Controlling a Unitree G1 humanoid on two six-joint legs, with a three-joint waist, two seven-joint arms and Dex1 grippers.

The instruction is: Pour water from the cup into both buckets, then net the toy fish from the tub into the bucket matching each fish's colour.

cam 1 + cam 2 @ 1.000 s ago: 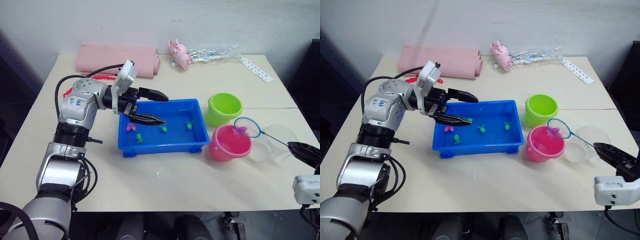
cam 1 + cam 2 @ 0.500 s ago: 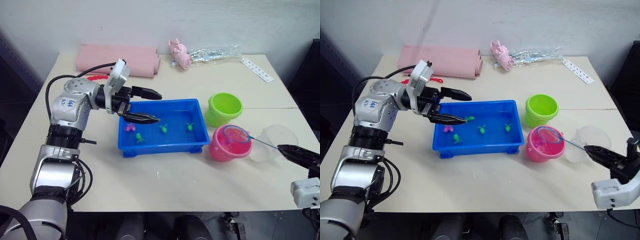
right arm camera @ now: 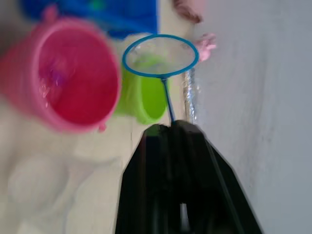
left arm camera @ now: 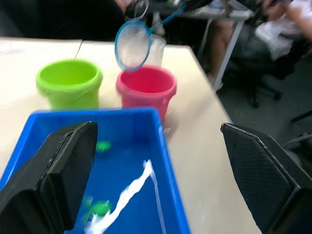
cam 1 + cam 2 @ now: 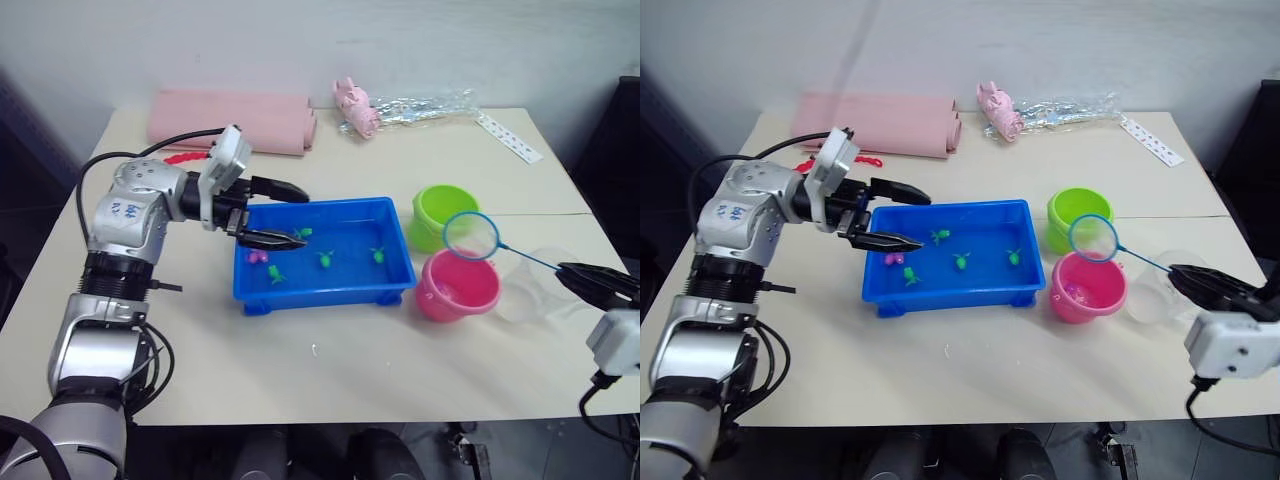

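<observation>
The right hand (image 5: 590, 283) held the net (image 5: 470, 236) above the pink bucket (image 5: 457, 286). The left hand (image 5: 280, 213) was open and empty. Fish (image 5: 325, 258) were left in the tub (image 5: 325, 285).

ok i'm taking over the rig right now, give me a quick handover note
Right claw: shut on the net handle, hoop raised above the pink bucket and looking empty.
Left claw: open, hovering over the left end of the tub, holding nothing.
Green bucket stands just behind the pink one, right of the tub; the cup sits upright by the pink bucket.
Done: one pink fish seems to be in the pink bucket.
Left: a pink fish and green fish remain in the tub. Whether both buckets hold water is unclear.
</observation>
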